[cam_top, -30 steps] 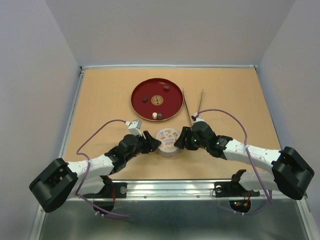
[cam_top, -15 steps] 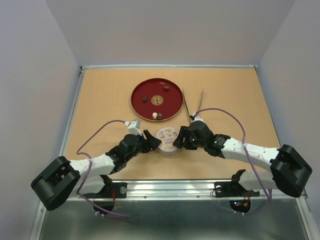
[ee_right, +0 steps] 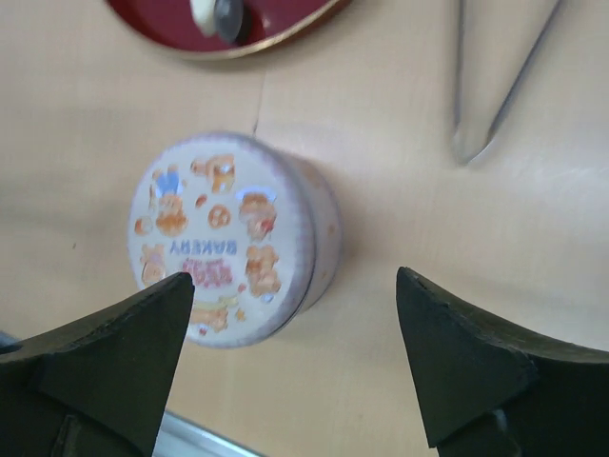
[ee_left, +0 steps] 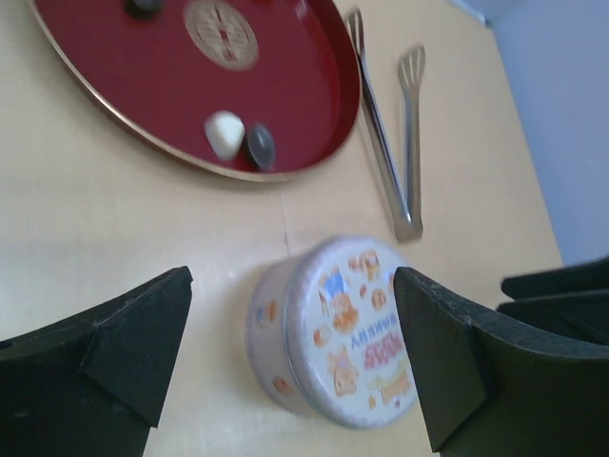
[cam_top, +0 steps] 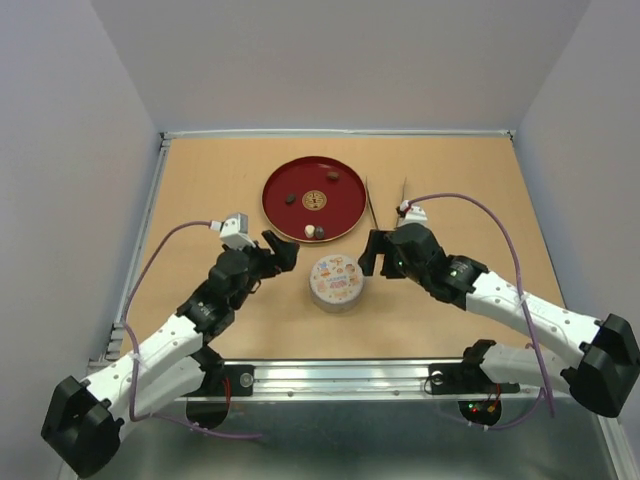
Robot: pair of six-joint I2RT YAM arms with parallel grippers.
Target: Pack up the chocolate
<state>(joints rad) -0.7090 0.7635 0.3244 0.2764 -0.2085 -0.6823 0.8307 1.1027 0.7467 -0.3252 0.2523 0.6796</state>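
Top external shows the left jaws and right jaws both spread and empty, flanking the lidded tin (cam_top: 336, 281) on the table (cam_top: 470, 190). Chocolate (cam_top: 311, 232) sits on the red plate (cam_top: 345, 205).

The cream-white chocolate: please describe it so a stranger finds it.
Look at the round red tray. By its rim nearest the lidded tin lie two pieces side by side. The cream-white chocolate is the only pale one; its neighbour is dark.

The tin (cam_top: 337, 279) stands on the table (cam_top: 200, 190) before the plate (cam_top: 340, 205). The chocolate pieces (cam_top: 309, 232) lie on the plate, and the tongs (ee_left: 411, 67) lie right of it.
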